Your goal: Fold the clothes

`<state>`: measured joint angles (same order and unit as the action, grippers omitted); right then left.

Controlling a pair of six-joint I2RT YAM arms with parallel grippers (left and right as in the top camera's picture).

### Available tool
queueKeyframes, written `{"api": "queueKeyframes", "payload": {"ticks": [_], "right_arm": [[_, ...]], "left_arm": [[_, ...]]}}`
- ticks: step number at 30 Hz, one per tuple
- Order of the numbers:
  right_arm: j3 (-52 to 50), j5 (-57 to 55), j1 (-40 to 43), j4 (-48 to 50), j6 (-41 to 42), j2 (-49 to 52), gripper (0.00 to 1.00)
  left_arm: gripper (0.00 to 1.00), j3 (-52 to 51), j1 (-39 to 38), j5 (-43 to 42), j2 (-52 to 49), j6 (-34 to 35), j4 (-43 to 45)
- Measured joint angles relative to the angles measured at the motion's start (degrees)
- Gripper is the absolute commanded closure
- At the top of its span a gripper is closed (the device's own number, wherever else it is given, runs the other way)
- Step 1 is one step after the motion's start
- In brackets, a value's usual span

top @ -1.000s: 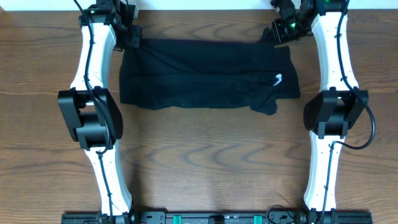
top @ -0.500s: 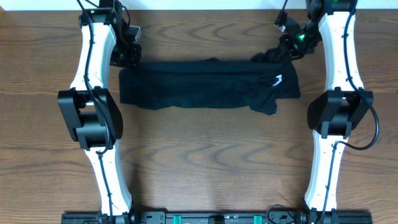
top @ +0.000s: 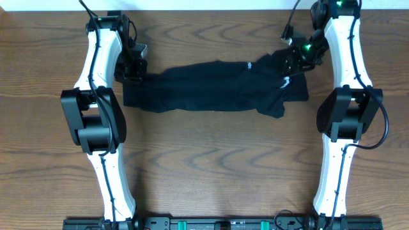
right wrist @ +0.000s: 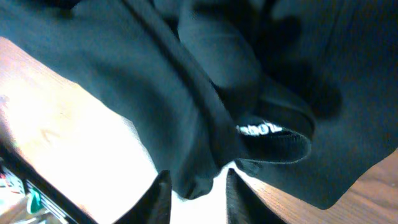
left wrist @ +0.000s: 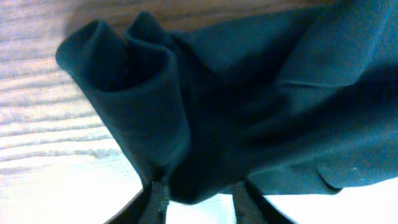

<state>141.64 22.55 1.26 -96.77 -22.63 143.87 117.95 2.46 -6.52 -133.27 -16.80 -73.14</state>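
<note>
You had one black shirt (top: 211,86) on one wooden table (top: 204,166). Two arms stood over it, one left arm (top: 96,57) and one right arm (top: 342,51). Each arm carried one gripper, so you had two in all: the left gripper (top: 131,67) and the right gripper (top: 295,59). Each wrist view showed you two fingers (left wrist: 152,205), four in all. From overhead you could count two small white marks on the shirt, an upper mark (top: 246,64) and a right-hand mark (top: 285,81). The right wrist view gave you one strip of white lettering (right wrist: 258,129).
</note>
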Motion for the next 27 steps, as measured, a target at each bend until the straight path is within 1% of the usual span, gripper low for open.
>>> {"api": "queueKeyframes", "payload": {"ticks": [7, 10, 14, 17, 23, 27], "right_arm": [[-0.9, -3.7, 0.1, 0.9, 0.0, 0.0, 0.68], [-0.9, -4.5, 0.5, 1.5, 0.0, 0.0, 0.67], [-0.9, -5.2, 1.6, 2.1, -0.1, 0.0, 0.65], [-0.9, -5.6, 2.2, 2.4, -0.4, 0.0, 0.6], [-0.9, -5.8, 2.4, 3.9, -0.8, 0.0, 0.54], [-0.9, -5.9, 2.4, 4.7, -0.8, 0.0, 0.52]], "left_arm": [[0.6, -0.2, 0.3, 0.3, 0.0, 0.3, -1.4], [0.55, -0.2, 1.0, -1.2, 0.0, 0.2, -1.5], [0.47, -0.2, 3.3, -6.7, 0.0, 0.0, -0.7], [0.38, -0.2, 5.9, -12.1, 0.0, -1.4, 0.1], [0.36, -0.2, 11.0, -19.3, 0.0, -4.1, 0.4], [0.37, -0.2, 12.8, -23.2, 0.0, -5.6, 3.2]]}}
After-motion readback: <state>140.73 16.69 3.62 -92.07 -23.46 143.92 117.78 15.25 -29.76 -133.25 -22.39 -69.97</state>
